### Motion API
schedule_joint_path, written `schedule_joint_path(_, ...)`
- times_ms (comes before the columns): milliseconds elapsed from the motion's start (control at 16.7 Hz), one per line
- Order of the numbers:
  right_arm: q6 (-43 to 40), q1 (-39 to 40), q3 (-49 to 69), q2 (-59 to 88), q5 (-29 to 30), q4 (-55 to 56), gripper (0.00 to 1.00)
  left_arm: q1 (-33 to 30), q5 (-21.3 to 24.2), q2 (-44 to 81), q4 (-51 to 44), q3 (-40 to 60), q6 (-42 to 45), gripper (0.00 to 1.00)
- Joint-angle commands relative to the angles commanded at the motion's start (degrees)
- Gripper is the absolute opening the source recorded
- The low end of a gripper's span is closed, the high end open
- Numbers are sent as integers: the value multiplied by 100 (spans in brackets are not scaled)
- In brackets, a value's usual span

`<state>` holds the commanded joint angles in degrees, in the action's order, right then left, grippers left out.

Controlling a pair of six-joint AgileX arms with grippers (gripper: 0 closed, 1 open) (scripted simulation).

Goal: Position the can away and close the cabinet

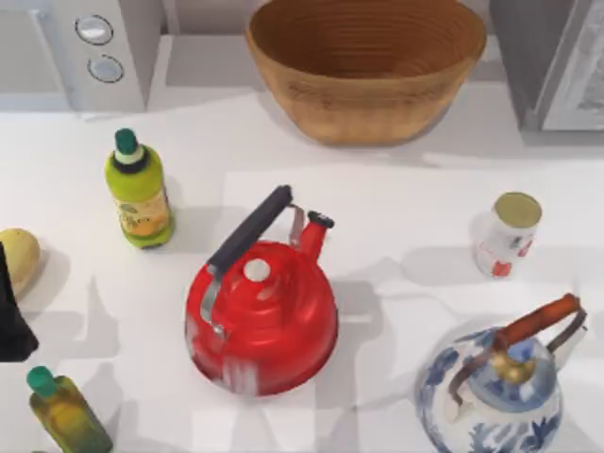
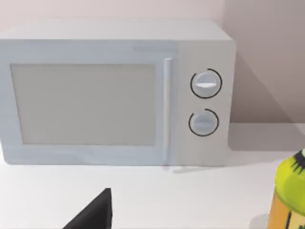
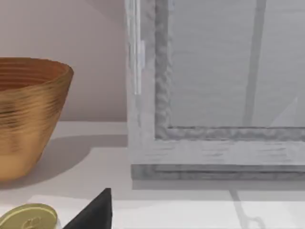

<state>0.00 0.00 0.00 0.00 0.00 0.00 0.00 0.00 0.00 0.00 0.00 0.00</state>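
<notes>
Smooth white table [image 1: 415,203], cylindrical gold-topped can [image 1: 508,235], ribbed woven bowl [image 1: 366,64], gripper states unclear

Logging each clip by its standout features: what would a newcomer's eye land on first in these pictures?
The glossy red kettle with its black handle dominates the middle of the table in the top view, with a big woven basket behind it at the far edge. A blue-and-white kettle sits at the near right corner, and the small white can stands upright on the right, beyond it. A white microwave occupies the far left corner.
</notes>
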Motion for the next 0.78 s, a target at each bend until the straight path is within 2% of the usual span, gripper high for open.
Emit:
schedule_joint_path(360,152,223,279,526,130,-82,100,0,0,0,0,0,0,100)
schedule_joint_path(780,712,890,1467,3005,602,-326,100,0,0,0,0,0,0,100)
